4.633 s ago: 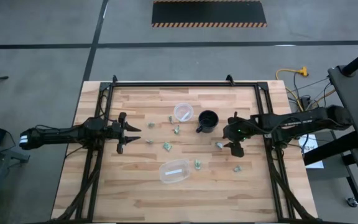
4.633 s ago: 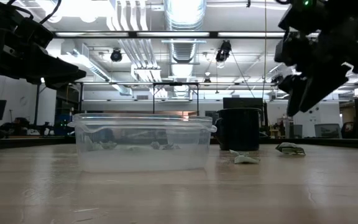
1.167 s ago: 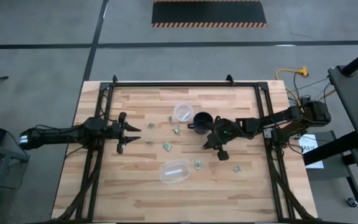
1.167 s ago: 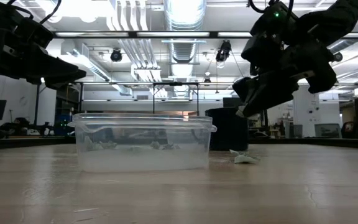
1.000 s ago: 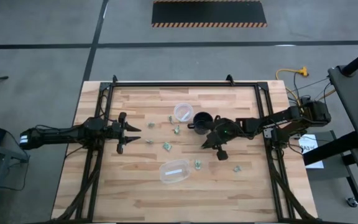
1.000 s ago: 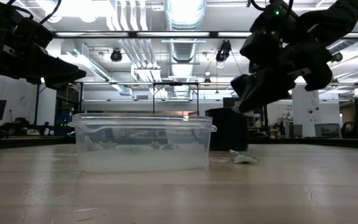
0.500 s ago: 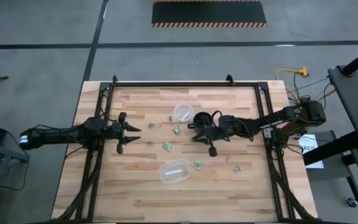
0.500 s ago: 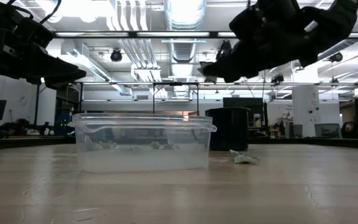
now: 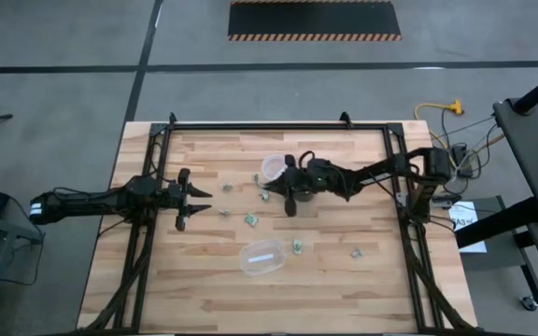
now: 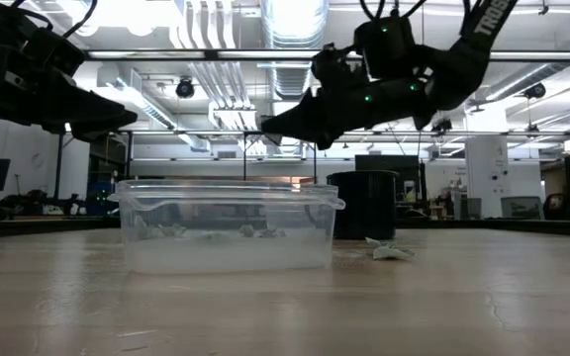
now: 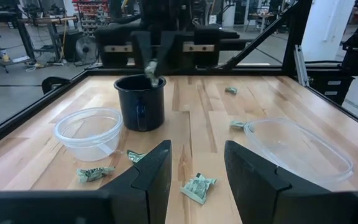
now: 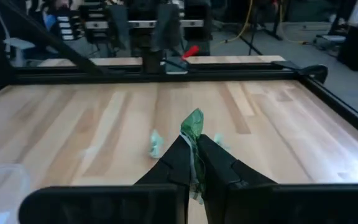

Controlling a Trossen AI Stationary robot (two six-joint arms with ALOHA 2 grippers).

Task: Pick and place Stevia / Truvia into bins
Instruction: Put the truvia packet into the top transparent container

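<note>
My right gripper (image 9: 271,190) hangs above the table just left of the black mug (image 11: 140,101), near the small round clear cup (image 9: 274,168). It is shut on one green-and-white packet (image 12: 193,127). The arm hides most of the mug in the high view. Several more packets lie flat on the wood, among them one (image 9: 250,219) near the middle and one (image 9: 356,252) at the near right. My left gripper (image 9: 199,194) is open and empty over the table's left part; its fingers (image 11: 154,180) frame the left wrist view. My right gripper pinches the packet between its two fingertips (image 12: 182,155). The packet's upper end (image 12: 194,119) sticks out past the tips. The fingers come slanting from the table's right, pointing left and a little down. The packet is lifted clear of the table.
A larger oval clear tub (image 9: 261,258) stands nearer the front edge; in the low view it fills the middle (image 10: 228,225). A black metal frame (image 9: 278,126) runs along the table's far and side edges.
My right gripper has swung from the mug's right side toward the table's left, passing over the mug to its left side by the clear cup. It has risen and tipped closer to level, having shut on the packet.
</note>
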